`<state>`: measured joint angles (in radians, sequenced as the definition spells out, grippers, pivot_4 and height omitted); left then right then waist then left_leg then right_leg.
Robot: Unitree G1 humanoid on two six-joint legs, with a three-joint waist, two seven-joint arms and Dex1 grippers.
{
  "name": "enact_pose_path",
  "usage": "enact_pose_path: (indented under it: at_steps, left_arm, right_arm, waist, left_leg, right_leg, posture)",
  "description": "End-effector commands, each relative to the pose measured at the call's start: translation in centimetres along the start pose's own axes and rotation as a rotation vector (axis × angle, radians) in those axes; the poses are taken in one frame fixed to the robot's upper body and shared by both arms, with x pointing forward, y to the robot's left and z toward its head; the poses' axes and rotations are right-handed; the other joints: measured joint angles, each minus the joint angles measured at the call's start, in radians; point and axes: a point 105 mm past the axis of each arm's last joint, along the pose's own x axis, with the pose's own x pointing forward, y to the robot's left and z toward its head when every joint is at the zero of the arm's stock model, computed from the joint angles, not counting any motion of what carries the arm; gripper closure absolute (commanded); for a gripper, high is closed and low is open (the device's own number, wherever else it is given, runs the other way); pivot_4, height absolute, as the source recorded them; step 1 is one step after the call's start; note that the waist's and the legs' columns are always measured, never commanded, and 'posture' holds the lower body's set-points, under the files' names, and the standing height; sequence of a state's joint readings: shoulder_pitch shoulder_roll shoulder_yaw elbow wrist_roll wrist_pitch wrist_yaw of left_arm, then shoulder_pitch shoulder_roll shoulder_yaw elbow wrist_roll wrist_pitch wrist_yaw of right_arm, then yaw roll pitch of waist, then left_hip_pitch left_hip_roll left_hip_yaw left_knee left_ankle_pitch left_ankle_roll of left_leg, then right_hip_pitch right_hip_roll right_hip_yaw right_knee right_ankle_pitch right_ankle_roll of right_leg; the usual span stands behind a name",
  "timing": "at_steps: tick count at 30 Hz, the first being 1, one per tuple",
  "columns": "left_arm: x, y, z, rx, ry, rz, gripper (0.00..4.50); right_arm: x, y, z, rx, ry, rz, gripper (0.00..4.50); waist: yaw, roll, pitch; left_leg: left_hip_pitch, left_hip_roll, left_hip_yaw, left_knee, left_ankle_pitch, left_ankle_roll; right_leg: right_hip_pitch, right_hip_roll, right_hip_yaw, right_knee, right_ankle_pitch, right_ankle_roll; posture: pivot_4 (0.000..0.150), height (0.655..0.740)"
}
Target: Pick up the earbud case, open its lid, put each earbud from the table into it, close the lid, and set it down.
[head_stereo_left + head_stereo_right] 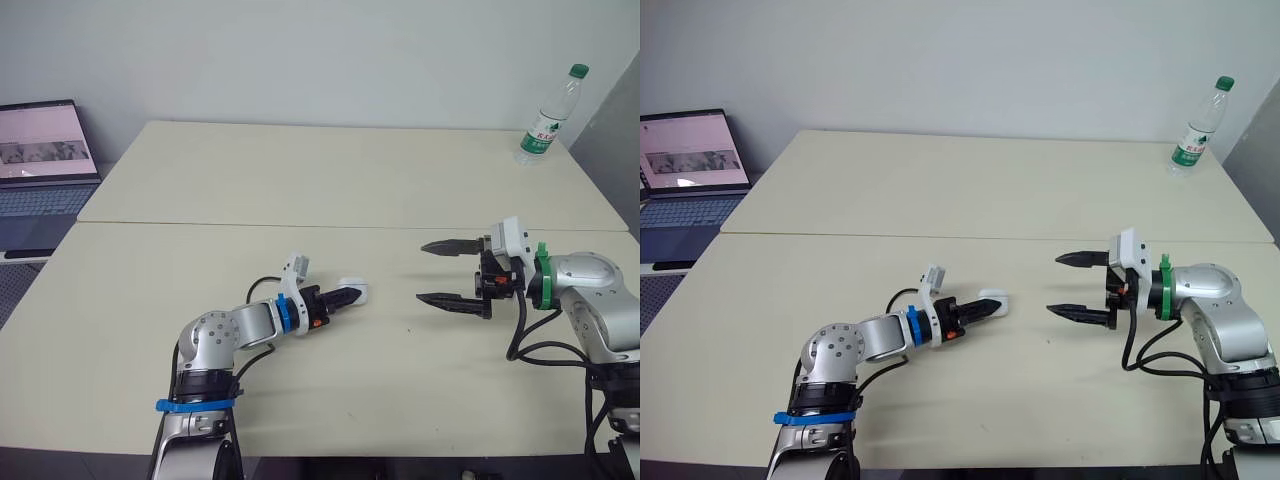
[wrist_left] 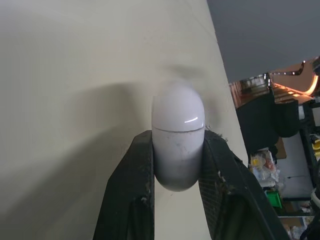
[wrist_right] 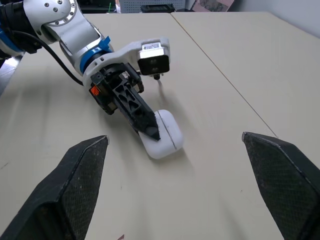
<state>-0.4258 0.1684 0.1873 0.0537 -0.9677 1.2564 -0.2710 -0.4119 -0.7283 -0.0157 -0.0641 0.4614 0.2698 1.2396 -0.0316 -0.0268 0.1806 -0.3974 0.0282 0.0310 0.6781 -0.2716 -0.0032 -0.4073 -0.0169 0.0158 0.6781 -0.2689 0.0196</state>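
On table, near centre: earbud case (image 1: 355, 292), lid shut, apparently resting on the table (image 1: 300, 200).
Left gripper (image 1: 345, 297): clamped on case's base half; lid end left free for opening.
Right gripper (image 1: 423, 272): spread wide, empty, facing case, probably staged for lid.
Left wrist view: lid seam, 2-sided finger contact.
Right wrist view: case's underside against the table.

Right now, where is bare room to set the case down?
Crowded: the middle, where the left gripper clamps the earbud case opposite the right gripper. Bare: the far half of the table, up to the bottle, and the near strip in front of the case.
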Motion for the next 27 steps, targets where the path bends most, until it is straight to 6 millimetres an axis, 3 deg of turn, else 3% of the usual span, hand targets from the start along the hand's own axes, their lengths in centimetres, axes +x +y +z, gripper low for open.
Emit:
enact_pose_path:
  at_steps: [1, 4, 8, 12, 17, 20, 23, 27]
  left_arm:
    - [-1.2, 0.8, 0.6, -0.011, -0.017, 0.036, 2.14]
    - [-2.4, 1.1, 1.1, 0.003, -0.03, 0.067, 1.23]
    - [-6.4, 2.0, 1.1, 0.031, -0.022, 0.143, 0.09]
    - [-11.5, 3.4, 1.6, 0.15, -0.028, 0.301, 0.04]
    - [-15.7, 2.1, 7.1, 0.823, -0.185, 0.457, 0.04]
    - [-17.5, 2.6, 7.0, 1.126, -0.1, 0.505, 0.04]
    - [-19.2, 3.2, 6.7, 1.2, -0.088, 0.524, 0.04]
    - [-18.8, 1.3, 6.9, 1.154, -0.184, 0.441, 0.04]
  right_arm:
    - [0.2, -0.7, 1.1, -0.042, -0.034, -0.025, 0.0]
    - [0.4, -0.9, 1.1, -0.039, -0.038, -0.025, 0.0]
    - [0.2, -1.4, 0.6, -0.036, -0.033, -0.04, 0.0]
    - [-0.3, -2.1, 0.1, -0.049, -0.019, -0.059, 0.0]
    - [-1.2, -2.6, -0.7, -0.053, -0.002, -0.086, 0.0]
    - [-1.8, -2.5, -1.4, -0.04, 0.014, -0.086, 0.0]
    - [-2.1, -2.3, -1.5, -0.027, 0.022, -0.073, 0.0]
    - [-2.1, -2.4, -1.2, -0.021, 0.017, -0.062, 0.0]
  waist:
    - [0.0, 0.0, 0.0]
    - [0.0, 0.0, 0.0]
    - [-0.005, 0.0, 0.0]
    - [-0.015, 0.0, 0.0]
    - [-0.006, 0.0, 0.0]
    - [0.006, 0.0, 0.0]
    - [0.012, 0.001, 0.0]
    - [0.017, 0.0, 0.0]
  left_leg:
    - [0.0, 0.0, 0.0, 0.0, 0.0, 0.0]
    - [0.001, 0.0, 0.0, 0.0, 0.0, 0.0]
    - [0.002, 0.001, 0.0, -0.001, 0.0, -0.001]
    - [0.004, 0.002, 0.001, -0.003, 0.0, -0.001]
    - [0.005, 0.001, 0.001, -0.004, 0.002, -0.004]
    - [0.004, 0.0, 0.003, -0.007, 0.003, -0.006]
    - [0.005, -0.001, 0.004, -0.012, 0.003, -0.006]
    - [-0.001, 0.0, 0.002, -0.014, 0.003, -0.006]
  right_leg:
    - [0.0, 0.0, 0.0, 0.0, 0.0, 0.0]
    - [0.0, -0.001, 0.0, 0.0, 0.0, 0.0]
    - [0.0, 0.0, 0.0, 0.001, 0.0, 0.0]
    - [0.0, 0.0, 0.001, 0.002, -0.001, -0.002]
    - [0.0, -0.001, 0.001, 0.001, -0.003, -0.006]
    - [0.0, -0.004, 0.0, -0.001, -0.004, -0.007]
    - [0.0, -0.006, 0.0, -0.005, -0.004, -0.008]
    - [-0.005, -0.007, -0.004, -0.005, -0.004, -0.008]
  posture:
    - [0.15, 0.74]
    - [0.15, 0.74]
    - [0.15, 0.74]
    - [0.15, 0.74]
    - [0.15, 0.74]
    - [0.15, 0.74]
    - [0.15, 0.74]
    - [0.15, 0.74]
